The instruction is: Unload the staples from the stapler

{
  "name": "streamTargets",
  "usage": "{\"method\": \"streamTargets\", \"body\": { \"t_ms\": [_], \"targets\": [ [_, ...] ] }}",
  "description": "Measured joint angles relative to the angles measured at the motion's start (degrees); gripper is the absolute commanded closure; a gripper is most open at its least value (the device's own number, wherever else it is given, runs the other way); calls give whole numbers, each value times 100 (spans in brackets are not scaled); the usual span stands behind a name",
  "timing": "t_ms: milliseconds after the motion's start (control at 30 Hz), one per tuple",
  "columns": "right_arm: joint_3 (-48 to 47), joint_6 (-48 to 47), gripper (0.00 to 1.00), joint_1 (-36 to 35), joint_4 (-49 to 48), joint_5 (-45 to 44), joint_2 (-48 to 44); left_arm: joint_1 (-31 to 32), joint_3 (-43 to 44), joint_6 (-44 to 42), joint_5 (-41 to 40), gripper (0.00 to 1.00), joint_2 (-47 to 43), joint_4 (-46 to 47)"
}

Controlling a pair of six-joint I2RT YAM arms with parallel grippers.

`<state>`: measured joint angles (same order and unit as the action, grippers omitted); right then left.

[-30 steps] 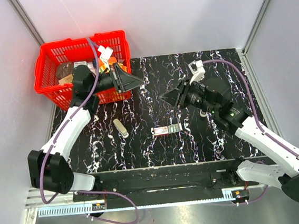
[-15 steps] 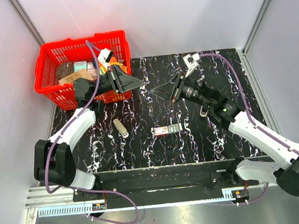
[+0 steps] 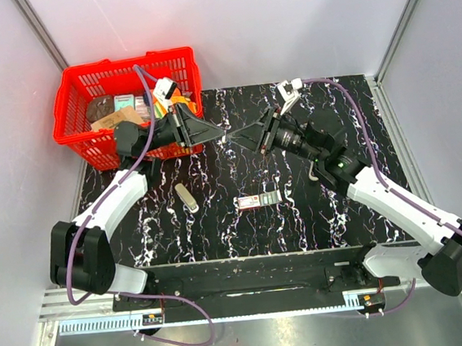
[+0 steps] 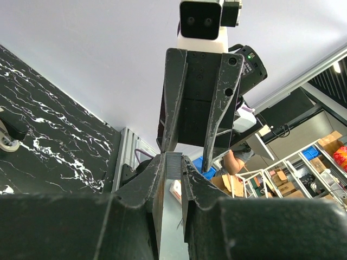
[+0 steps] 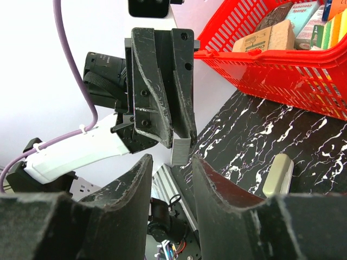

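My left gripper is raised above the black marbled table and shut on the staples, a short grey ribbed strip pinched between its fingertips. My right gripper faces it tip to tip and is open. The free end of the staples sits between its spread fingers, and I see no contact. A pack of grey staple strips lies on the table in front of the arms, well below both grippers.
A red-and-white packet lies against the left end of the grey staple strips. A pale beige bar lies left of it. A red basket of packets stands at the back left, just behind the left arm.
My right gripper has swung left and up towards my left gripper. The left gripper has stayed about where it was with the staples. The two tips now meet. The things on the table have not moved.
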<state>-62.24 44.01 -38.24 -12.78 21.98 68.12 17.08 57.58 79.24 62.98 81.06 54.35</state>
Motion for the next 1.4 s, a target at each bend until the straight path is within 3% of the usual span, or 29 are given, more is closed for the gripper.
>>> {"method": "streamTargets", "body": {
  "t_ms": [667, 1167, 1200, 1367, 1400],
  "targets": [
    [0, 2, 64, -76, -225, -2, 282, 2, 0, -275, 0, 82, -11, -262],
    [0, 2, 87, -87, -234, -7, 332, -4, 0, -407, -39, 81, -118, -466],
    [0, 0, 88, -87, -234, -9, 332, -4, 0, -431, -42, 79, -125, -492],
    [0, -11, 90, -103, -195, -31, 332, -7, 0, -684, -81, 39, -177, -756],
    [0, -20, 89, -114, -188, -44, 332, -4, 2, -776, -74, 35, -197, -931]
  ]
}}
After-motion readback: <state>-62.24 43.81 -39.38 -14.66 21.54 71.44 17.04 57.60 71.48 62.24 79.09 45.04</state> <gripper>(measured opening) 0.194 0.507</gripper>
